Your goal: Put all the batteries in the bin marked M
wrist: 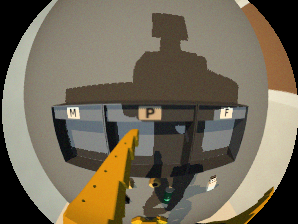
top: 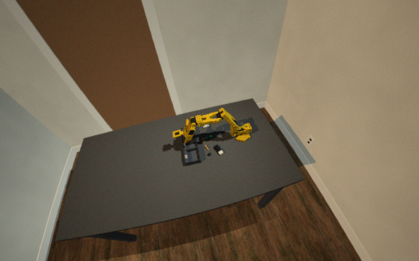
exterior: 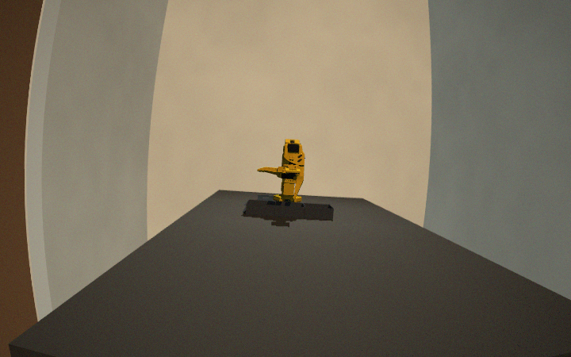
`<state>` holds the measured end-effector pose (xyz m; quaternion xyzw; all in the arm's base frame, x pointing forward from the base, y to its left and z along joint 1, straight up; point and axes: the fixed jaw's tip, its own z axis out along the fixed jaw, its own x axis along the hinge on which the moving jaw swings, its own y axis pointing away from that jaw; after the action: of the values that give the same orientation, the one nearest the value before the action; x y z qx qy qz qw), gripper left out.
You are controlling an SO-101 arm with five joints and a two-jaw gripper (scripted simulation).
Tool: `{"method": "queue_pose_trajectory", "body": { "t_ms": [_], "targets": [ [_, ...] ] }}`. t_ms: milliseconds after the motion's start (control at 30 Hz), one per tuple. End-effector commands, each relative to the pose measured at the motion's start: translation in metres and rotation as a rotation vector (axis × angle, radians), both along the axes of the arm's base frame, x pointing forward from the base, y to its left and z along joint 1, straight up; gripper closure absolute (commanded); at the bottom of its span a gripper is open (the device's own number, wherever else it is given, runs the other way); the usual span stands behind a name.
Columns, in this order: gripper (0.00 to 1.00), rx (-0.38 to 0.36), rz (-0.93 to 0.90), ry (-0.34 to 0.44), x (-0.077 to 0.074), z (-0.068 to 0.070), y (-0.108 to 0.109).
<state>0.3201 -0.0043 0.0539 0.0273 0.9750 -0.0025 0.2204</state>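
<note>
My gripper [top: 188, 137] [exterior: 274, 183] [wrist: 204, 160] is wide open and holding nothing, raised above the row of bins, with one finger's tip showing across the bin marked P [wrist: 175, 114] in the wrist view. The bin marked M [top: 192, 162] [wrist: 61, 135] stands at one end of the row, the bin marked F [wrist: 241, 134] at the other. I can't pick out the batteries for certain — the things are too small — but a green, rounded piece [top: 210, 135] [wrist: 168, 195] lies outside the bins, in my arm's shadow on the table [top: 135, 180] [exterior: 290, 285]. Near it I see a brass-coloured piece [top: 206, 148], a small dark piece [top: 209, 154] just beside that, and a black-and-white block [top: 219, 149] — all outside the bins. A whitish piece [top: 205, 125] [wrist: 212, 183] lies on the green one's other side.
</note>
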Motion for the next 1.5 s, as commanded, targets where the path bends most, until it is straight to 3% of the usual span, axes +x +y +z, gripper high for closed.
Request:
{"method": "queue_pose_trajectory", "body": {
  "t_ms": [0,233,833,1467],
  "targets": [
    [0.0,0.002,0.001,-0.065,0.003,0.02,0.002],
    [0.0,0.02,-0.002,-0.073,0.005,0.02,0.012],
    [0.0,0.152,-0.017,-0.109,0.005,0.021,0.079],
    [0.0,0.165,-0.017,-0.124,0.005,0.022,0.084]
  ]
}}
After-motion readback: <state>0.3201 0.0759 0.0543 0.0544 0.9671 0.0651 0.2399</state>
